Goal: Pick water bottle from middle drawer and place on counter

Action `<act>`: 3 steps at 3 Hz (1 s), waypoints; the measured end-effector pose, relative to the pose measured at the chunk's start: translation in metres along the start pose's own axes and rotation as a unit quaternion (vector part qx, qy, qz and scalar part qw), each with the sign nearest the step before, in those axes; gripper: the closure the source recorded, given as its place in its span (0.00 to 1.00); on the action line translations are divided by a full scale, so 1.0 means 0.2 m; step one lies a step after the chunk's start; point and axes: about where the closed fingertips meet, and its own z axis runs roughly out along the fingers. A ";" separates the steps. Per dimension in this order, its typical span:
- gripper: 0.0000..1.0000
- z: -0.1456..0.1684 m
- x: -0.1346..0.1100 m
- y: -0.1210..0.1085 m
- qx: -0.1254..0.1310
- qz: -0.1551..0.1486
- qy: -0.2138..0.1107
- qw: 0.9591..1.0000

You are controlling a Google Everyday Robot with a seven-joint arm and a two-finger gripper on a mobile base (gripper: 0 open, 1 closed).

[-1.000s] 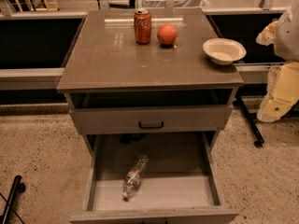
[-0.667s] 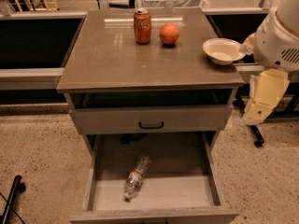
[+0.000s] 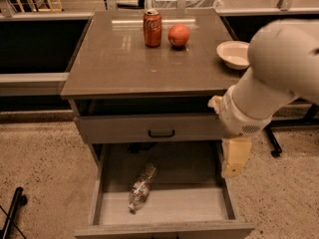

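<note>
The water bottle (image 3: 141, 187) lies on its side in the open middle drawer (image 3: 192, 205), left of centre, cap towards the drawer's front. The drawer is pulled out under the shut drawer front with the black handle (image 3: 161, 133). The counter (image 3: 119, 59) tops the cabinet. My gripper (image 3: 235, 157), a cream-coloured piece at the end of the big white arm (image 3: 279, 68), hangs over the drawer's right wall, right of and above the bottle, apart from it.
On the counter stand a red soda can (image 3: 152, 28), an orange-red round fruit (image 3: 178, 35) and a white bowl (image 3: 234, 54) at the right edge, partly behind the arm. A black stand foot (image 3: 12, 210) lies on the speckled floor at left.
My arm has swung in from the right edge, left and down. It now covers the cabinet's right front corner, with the gripper over the drawer's right wall. The bottle has not moved.
</note>
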 end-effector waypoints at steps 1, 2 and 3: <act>0.00 0.25 0.01 0.02 0.012 -0.036 -0.020 0.999; 0.00 0.24 -0.04 -0.02 0.028 -0.058 0.000 0.998; 0.00 0.49 -0.31 0.03 0.003 -0.150 0.022 0.988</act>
